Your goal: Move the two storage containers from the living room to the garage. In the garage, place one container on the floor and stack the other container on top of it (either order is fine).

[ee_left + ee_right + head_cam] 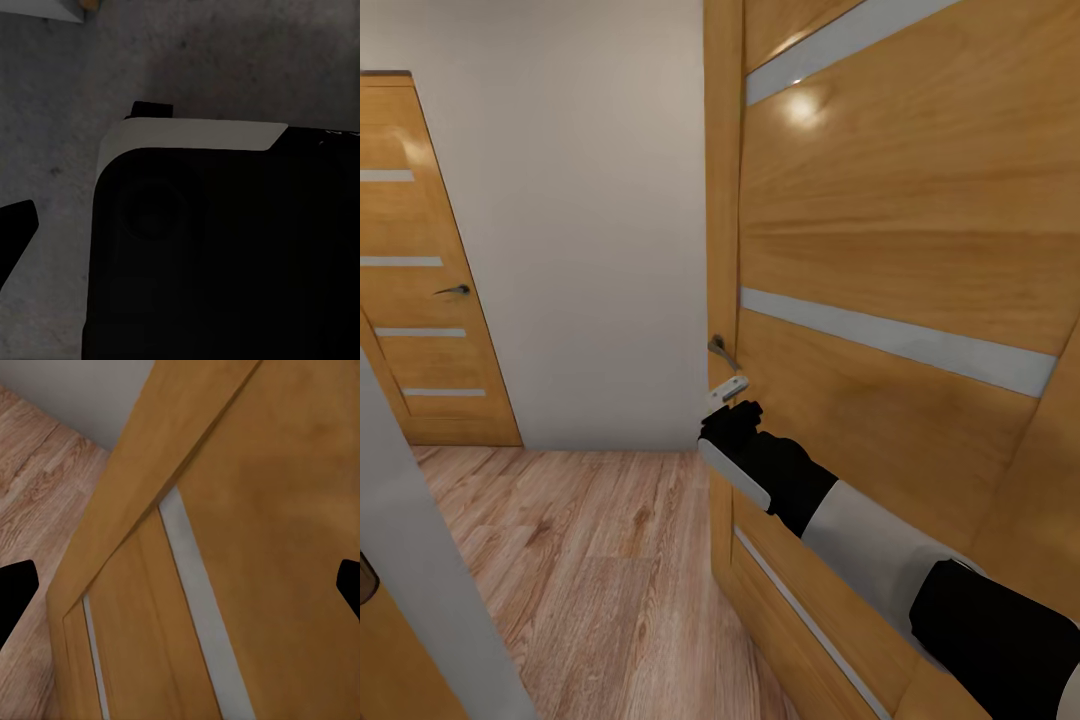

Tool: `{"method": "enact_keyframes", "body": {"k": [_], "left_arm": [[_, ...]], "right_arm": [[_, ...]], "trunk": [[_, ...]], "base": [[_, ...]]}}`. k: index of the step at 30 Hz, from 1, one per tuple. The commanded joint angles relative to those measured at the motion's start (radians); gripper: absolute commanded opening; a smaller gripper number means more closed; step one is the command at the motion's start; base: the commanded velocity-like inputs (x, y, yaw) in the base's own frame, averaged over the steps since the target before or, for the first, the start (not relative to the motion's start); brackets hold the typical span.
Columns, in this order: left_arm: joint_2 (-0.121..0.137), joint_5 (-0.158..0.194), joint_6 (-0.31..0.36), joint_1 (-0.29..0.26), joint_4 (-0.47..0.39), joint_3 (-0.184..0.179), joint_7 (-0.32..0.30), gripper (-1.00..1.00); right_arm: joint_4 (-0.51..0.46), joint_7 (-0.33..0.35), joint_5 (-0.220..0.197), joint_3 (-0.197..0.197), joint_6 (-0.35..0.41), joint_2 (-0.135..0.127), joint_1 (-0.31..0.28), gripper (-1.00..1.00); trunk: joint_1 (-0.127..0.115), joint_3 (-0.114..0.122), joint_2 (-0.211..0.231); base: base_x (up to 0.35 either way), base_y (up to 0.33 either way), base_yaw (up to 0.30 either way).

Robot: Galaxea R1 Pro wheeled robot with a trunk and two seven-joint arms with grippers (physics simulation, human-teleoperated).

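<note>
Right now the right arm (pixel 880 540) reaches along the near door (pixel 900 230), its claw (pixel 728 392) just below the door's handle (pixel 722 352). In the right wrist view the fingertips (pixel 15 592) stand wide apart, released, with the door between them. Beyond the door lie plank floor (pixel 600 560), a white wall (pixel 580 200) and a second door (pixel 420 300). Whether the left claw is released or clenched, I cannot tell. No bins in sight.
</note>
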Motion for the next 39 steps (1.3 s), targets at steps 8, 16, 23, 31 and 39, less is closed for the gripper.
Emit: {"method": "enact_keyframes", "body": {"k": [8,16,23,31,39], "left_arm": [[0.000,0.011,0.000,0.000,-0.001,0.001,0.000,1.00],[0.000,0.011,0.000,0.000,-0.001,0.001,0.000,1.00],[0.001,0.011,0.000,0.000,-0.001,0.000,0.001,1.00],[0.000,0.011,0.000,0.000,-0.001,0.000,0.001,1.00],[0.001,0.011,0.000,0.000,-0.001,0.000,0.001,1.00]], "right_arm": [[0.000,-0.010,-0.010,0.002,0.003,0.000,-0.001,1.00],[0.000,-0.010,-0.011,0.001,0.004,0.000,-0.001,1.00],[0.000,-0.010,-0.056,0.002,0.005,0.000,-0.001,1.00],[0.000,-0.011,-0.070,0.003,0.008,0.000,-0.001,1.00],[0.000,-0.011,-0.068,0.003,0.022,0.000,-0.001,1.00]], "trunk": [[0.000,-0.001,-0.001],[0.000,-0.001,-0.001],[0.000,-0.001,-0.001],[0.000,-0.001,-0.001],[0.000,-0.001,-0.001]], "base": [[0.000,0.000,0.000],[0.000,0.000,0.000],[0.000,0.000,0.000],[0.000,0.000,0.000],[0.000,0.000,0.000]]}}
